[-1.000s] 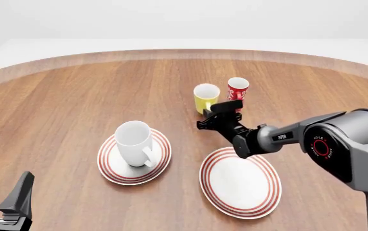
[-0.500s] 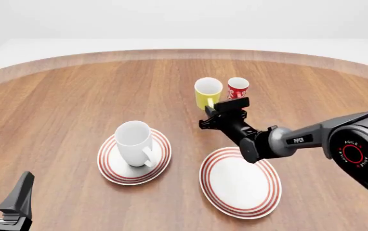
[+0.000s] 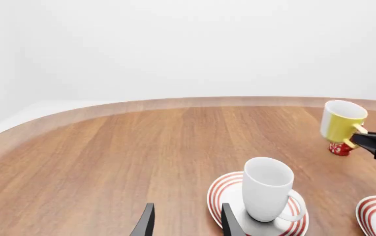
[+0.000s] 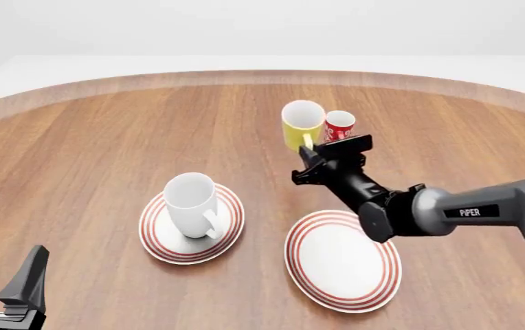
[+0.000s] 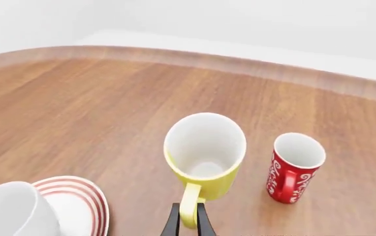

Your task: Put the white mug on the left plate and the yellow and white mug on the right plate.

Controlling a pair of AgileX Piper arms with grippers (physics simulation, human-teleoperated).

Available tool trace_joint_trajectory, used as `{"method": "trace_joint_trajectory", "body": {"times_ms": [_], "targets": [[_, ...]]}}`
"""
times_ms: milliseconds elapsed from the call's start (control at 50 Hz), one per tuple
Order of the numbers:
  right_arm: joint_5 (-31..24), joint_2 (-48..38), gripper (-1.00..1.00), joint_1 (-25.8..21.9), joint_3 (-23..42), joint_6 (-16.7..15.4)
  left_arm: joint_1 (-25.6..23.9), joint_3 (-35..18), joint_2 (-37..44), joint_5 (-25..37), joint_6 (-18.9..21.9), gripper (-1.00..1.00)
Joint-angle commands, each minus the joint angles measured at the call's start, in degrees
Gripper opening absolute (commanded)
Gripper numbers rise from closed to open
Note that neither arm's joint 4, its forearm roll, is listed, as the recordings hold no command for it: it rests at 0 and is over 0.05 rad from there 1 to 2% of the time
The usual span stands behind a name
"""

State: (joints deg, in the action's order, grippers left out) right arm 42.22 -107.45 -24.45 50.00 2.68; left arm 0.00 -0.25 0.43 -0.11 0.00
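The white mug (image 4: pixel 192 203) stands upright on the left plate (image 4: pixel 156 240); both also show in the left wrist view (image 3: pixel 266 189) (image 3: pixel 219 191). My right gripper (image 4: pixel 312 152) is shut on the handle of the yellow and white mug (image 4: pixel 301 124) and holds it in the air above the table, next to the red mug. In the right wrist view the fingers (image 5: pixel 174 225) pinch the yellow handle (image 5: pixel 189 206). The right plate (image 4: pixel 343 260) lies bare, nearer than the held mug. My left gripper (image 4: pixel 1 285) is open and empty at the near left.
A slim red-and-white patterned mug (image 4: pixel 339 126) stands on the table just right of the held yellow mug. The wooden table's curved far edge (image 4: pixel 262 77) runs behind the mugs.
My right gripper has risen with the yellow and white mug, lifting it off the table beside the red mug. The left arm, white mug and plates have not moved.
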Motion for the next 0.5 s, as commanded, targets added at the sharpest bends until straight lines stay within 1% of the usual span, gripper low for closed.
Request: {"method": "trace_joint_trajectory", "body": {"times_ms": [20,280,420,500], "targets": [[-0.73,5.02,-1.00,-0.58,-3.02,-0.24,0.00,0.00,0.00,0.00,0.00,1.00],[-0.75,9.84,-1.00,-0.51,-7.45,-0.56,0.00,0.00,0.00,0.00,0.00,1.00],[-0.44,13.26,-1.00,-0.65,-10.87,-0.58,0.00,0.00,0.00,0.00,0.00,1.00],[0.48,15.88,-1.00,-0.64,-14.28,-0.69,0.00,0.00,0.00,0.00,0.00,1.00]]}}
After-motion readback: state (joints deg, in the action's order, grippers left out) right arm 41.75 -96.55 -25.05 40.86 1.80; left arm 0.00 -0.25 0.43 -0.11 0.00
